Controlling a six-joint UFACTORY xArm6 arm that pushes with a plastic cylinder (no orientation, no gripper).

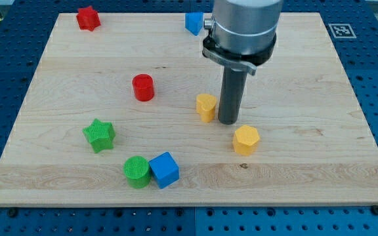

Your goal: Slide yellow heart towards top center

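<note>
The yellow heart (207,106) lies a little right of the board's middle. My tip (228,122) rests on the board just to the heart's right, very close to it or touching. A yellow hexagon (246,139) lies below and right of my tip, a small gap away. The arm's grey body (245,29) rises above the rod and hides part of the board's top centre.
A red cylinder (143,87) lies left of the heart. A red star (88,18) is at the top left. A blue block (193,22) sits at the top centre, just left of the arm. A green star (100,135), green cylinder (136,172) and blue cube (164,170) lie at the lower left.
</note>
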